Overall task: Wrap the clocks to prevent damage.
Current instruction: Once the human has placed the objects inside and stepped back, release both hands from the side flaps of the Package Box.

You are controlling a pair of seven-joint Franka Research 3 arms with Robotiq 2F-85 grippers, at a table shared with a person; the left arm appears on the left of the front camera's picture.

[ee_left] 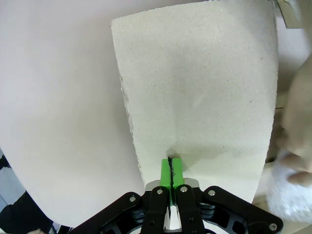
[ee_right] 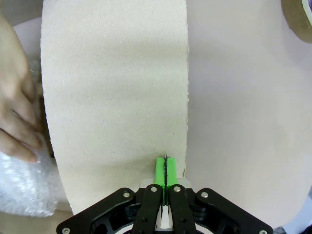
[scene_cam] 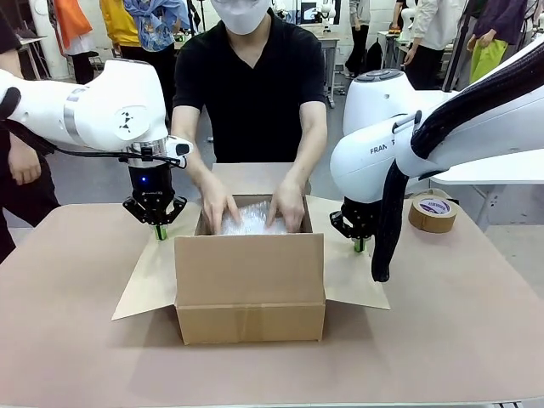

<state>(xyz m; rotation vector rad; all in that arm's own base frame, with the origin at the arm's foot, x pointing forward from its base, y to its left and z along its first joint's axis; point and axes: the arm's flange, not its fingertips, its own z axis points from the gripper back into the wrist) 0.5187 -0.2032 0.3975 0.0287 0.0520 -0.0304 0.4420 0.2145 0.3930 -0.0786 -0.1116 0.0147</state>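
1. Box (scene_cam: pixel 250 289) of brown cardboard is sitting open in the middle of the desk (scene_cam: pixel 442 340), with its side flaps folding outward.
2. Bubble wrap (scene_cam: pixel 251 223) is lying inside the box as a crumpled clear bundle; no clock is showing through it, so I cannot tell what it is covering.
3. Person at the far side is reaching both hands into the box: the scene-left hand (scene_cam: pixel 217 204) and the scene-right hand (scene_cam: pixel 287 204) are pressing down on the bubble wrap, fingers spreading.
4. Left tool (scene_cam: pixel 160 231) is pointing straight down with its jaws fully closed, green pads meeting and gripping nothing; its tip is resting on the left flap (scene_cam: pixel 153 280), near the flap's far edge.
5. Right tool (scene_cam: pixel 359 246) is also pointing down, jaws closed with pads together and nothing between them; its tip is sitting on the right flap (scene_cam: pixel 348 272), close to the flap's outer edge.
6. Both flaps are lying spread out over the desk, each under its tool's tip.
7. Tape roll (scene_cam: pixel 433 212), brown, is lying flat on the desk at the far right, well apart from the box.
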